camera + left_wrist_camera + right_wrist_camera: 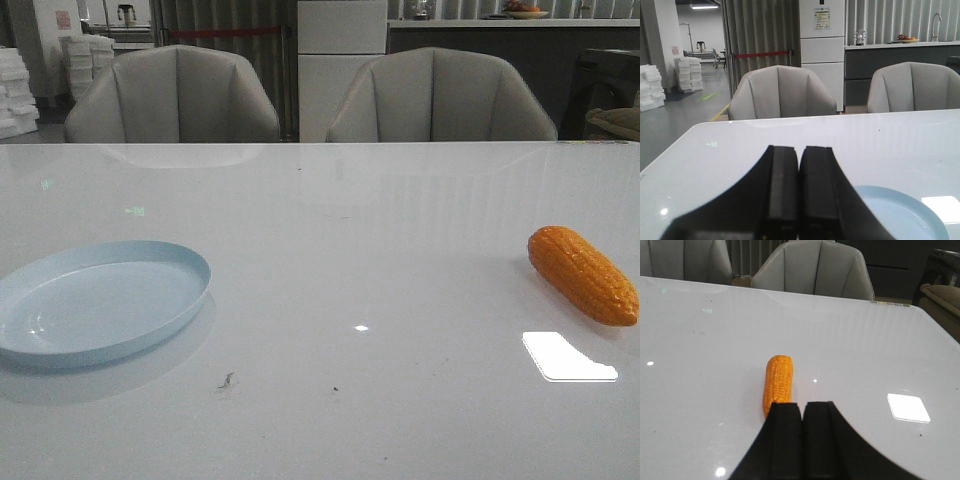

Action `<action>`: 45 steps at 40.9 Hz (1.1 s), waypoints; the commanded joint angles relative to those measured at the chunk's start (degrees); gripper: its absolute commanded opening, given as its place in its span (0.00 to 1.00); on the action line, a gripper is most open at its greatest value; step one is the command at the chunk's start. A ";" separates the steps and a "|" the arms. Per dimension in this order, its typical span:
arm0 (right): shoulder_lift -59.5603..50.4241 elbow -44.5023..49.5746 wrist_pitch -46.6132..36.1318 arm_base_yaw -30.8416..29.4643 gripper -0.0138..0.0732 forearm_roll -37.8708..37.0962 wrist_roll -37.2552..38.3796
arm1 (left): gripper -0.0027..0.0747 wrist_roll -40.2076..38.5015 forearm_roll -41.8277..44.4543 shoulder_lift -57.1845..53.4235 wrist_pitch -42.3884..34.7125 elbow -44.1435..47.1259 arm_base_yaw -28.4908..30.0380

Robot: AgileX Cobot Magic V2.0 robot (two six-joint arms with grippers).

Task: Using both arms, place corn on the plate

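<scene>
The orange corn (583,274) lies on the white table at the far right in the front view. The pale blue plate (100,300) sits at the left, empty. Neither gripper shows in the front view. In the left wrist view my left gripper (800,150) is shut and empty, with the plate's rim (920,207) just beside it. In the right wrist view my right gripper (802,407) is shut and empty, with the corn (777,382) lying just beyond its fingertips, its near end hidden behind them.
Two grey chairs (175,95) (440,95) stand behind the table's far edge. A bright light reflection (565,357) lies on the table near the corn. A dark seat (942,292) stands off the table's right side.
</scene>
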 commanded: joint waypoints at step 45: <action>21.28 -37.17 -3.47 0.08 0.24 1.86 0.11 | 0.15 -0.53 6.68 23.92 -1.22 -34.93 -0.37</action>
